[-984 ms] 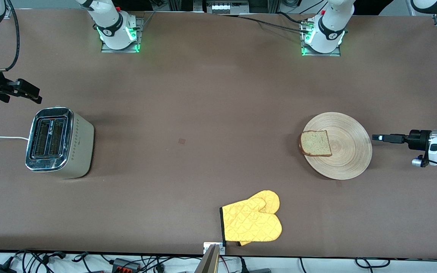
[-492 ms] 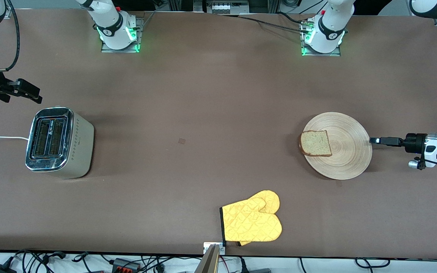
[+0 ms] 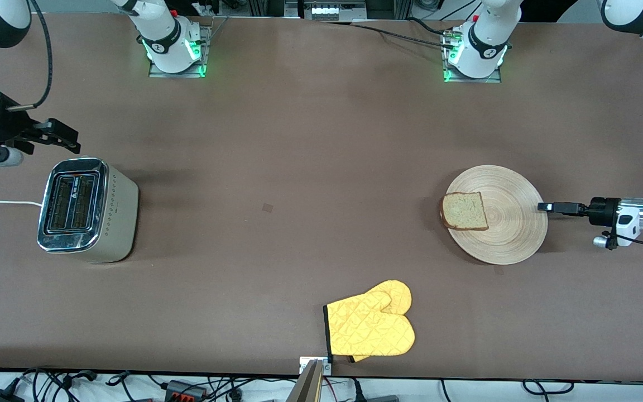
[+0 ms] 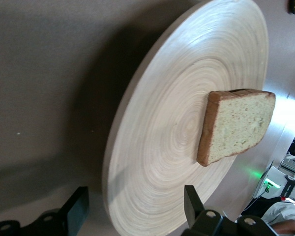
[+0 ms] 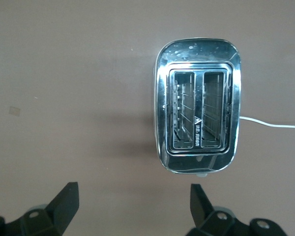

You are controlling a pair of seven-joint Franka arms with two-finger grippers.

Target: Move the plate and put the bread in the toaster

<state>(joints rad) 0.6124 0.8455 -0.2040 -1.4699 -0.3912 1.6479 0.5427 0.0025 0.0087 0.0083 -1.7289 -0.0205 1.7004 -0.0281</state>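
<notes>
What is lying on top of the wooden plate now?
One slice of bread lies on the plate, at its edge toward the right arm's end. Whatever is under the slice is covered.

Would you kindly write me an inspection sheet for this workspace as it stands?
Surface: brown table.
Job's things: bread lies on the plate; toaster at the right arm's end, slots vacant.
Clutter: yellow oven mitt near the front edge.
Grippers: left tool open at the plate's rim; right tool open above the table beside the toaster.
Cables: white cord from the toaster.
Surroundings: wires along the table's front edge.
</notes>
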